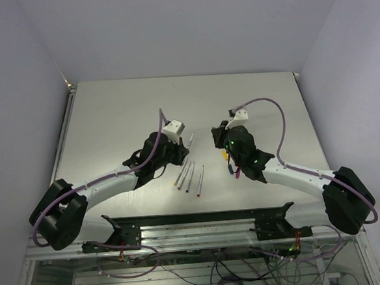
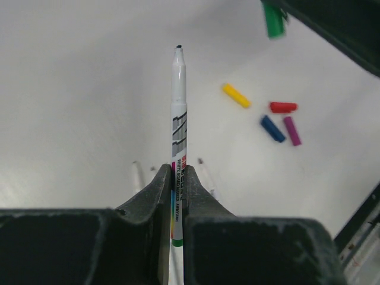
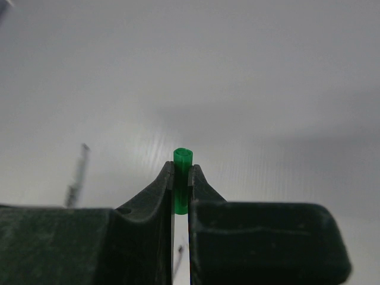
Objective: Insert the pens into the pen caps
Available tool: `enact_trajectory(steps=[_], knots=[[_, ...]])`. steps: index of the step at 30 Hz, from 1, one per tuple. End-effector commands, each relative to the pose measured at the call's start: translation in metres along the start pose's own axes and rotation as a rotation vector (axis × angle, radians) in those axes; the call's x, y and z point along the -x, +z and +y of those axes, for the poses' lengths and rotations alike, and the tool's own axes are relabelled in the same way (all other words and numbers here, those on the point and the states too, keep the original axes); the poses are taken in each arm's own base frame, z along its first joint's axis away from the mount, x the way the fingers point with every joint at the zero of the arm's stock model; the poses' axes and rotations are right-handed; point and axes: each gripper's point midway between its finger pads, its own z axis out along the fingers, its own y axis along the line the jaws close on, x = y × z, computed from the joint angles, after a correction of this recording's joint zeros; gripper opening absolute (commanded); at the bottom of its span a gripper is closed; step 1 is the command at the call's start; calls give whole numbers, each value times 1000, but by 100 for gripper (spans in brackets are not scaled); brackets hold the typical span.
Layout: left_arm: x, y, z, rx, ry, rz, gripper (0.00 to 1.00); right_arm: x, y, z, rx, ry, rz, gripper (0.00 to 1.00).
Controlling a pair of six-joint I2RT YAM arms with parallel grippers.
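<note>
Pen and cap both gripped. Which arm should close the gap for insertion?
Left, probably. The left gripper holds the pen with its tip sticking far out; the right gripper pinches the green cap, open end outward, a steady target once it stops moving.

A pale tabletop (image 1: 110, 115) fills the centre, with plain grey walls (image 1: 15, 63) running from 9 through 12 to 3 o'clock. At 6 o'clock, a black crossbar (image 1: 195, 218) sits above loose wires (image 1: 244, 269).
</note>
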Motion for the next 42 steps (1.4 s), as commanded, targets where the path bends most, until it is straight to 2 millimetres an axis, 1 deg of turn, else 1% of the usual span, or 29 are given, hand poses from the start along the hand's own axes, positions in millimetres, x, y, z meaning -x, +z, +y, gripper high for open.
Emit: enact_trajectory(steps=[1, 6, 9, 12, 16, 25, 30, 36, 42], knots=[[33, 5, -51, -160, 69, -88, 7, 57, -7, 2, 4, 49, -240, 0], [47, -2, -77, -275, 23, -149, 7, 83, -21, 7, 61, 95, -376, 0], [54, -7, -87, -325, 2, -171, 7, 96, -30, 9, 101, 124, -450, 0], [60, -10, -93, -355, -13, -188, 7, 102, -37, 10, 128, 151, -494, 0], [62, -12, -96, -367, -27, -198, 7, 105, -43, 12, 158, 188, -521, 0], [66, -12, -97, -371, -48, -218, 7, 101, -52, 23, 273, 292, -547, 0], [66, -11, -97, -372, -53, -219, 7, 99, -50, 30, 308, 313, -536, 0], [65, -11, -97, -373, -53, -217, 7, 98, -48, 32, 315, 314, -533, 0], [65, -12, -95, -365, -49, -224, 7, 93, -44, 35, 321, 311, -514, 0]])
